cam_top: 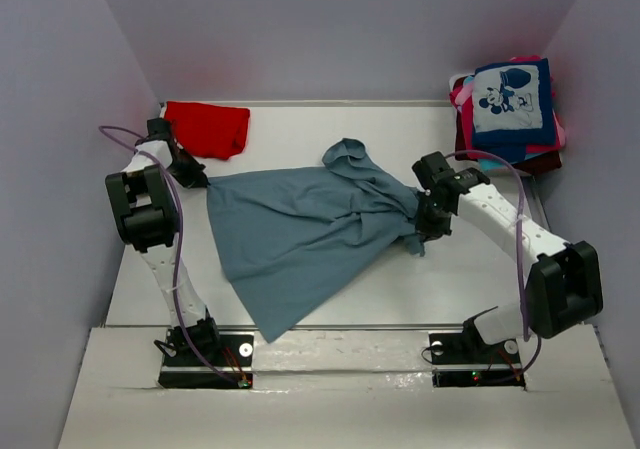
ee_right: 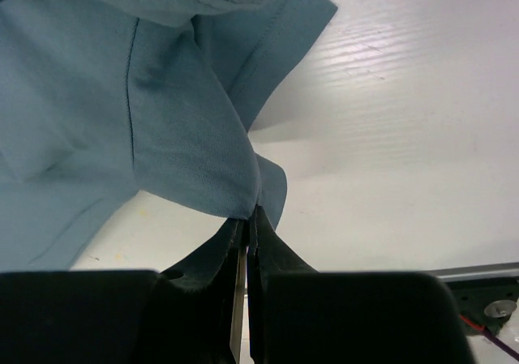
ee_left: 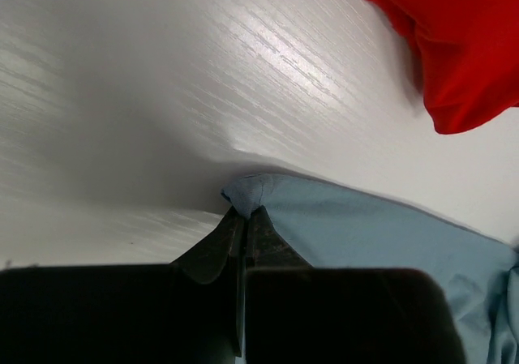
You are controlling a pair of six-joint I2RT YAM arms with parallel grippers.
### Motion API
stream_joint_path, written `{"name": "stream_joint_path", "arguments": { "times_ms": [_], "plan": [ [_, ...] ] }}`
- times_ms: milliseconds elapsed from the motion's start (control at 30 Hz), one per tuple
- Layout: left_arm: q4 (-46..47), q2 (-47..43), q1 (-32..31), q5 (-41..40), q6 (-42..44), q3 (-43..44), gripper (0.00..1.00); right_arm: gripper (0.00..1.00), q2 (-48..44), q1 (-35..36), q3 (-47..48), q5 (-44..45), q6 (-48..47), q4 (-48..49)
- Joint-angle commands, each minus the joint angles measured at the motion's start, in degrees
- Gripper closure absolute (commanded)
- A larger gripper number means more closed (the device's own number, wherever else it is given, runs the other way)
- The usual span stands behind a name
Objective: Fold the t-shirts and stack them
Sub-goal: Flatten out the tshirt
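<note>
A grey-blue t-shirt (cam_top: 300,229) lies spread and rumpled across the middle of the white table (cam_top: 330,129). My left gripper (cam_top: 196,178) is shut on its left corner; the left wrist view shows the pinched blue fabric (ee_left: 247,195) at the gripper (ee_left: 246,211). At the shirt's right side my right gripper (cam_top: 428,215) is shut on a fold of the cloth (ee_right: 186,153), the gripper (ee_right: 250,215) closed on the hem. A red t-shirt (cam_top: 208,127) lies crumpled at the back left, also in the left wrist view (ee_left: 458,40).
A stack of folded t-shirts (cam_top: 512,109) stands at the back right corner, a navy one with a cartoon-mouse print on top, pink and maroon below. Grey walls (cam_top: 60,119) close in the table on three sides. The arm bases sit on the near ledge (cam_top: 330,354).
</note>
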Motion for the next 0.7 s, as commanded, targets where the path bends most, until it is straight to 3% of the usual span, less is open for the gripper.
{"name": "stream_joint_path", "arguments": {
  "times_ms": [0, 400, 667],
  "plan": [
    [-2.1, 0.4, 1.0, -0.1, 1.2, 3.1, 0.94, 0.93, -4.4, -1.2, 0.7, 4.4, 0.7, -6.0],
    [-2.6, 1.3, 1.5, 0.4, 1.1, 3.9, 0.94, 0.93, -10.7, -2.3, 2.0, 3.8, 1.5, -14.6],
    [-2.7, 1.5, 1.5, 0.7, 0.8, 4.0, 0.94, 0.93, -15.5, -2.3, -0.5, -4.7, 1.9, -20.5]
  ]
}}
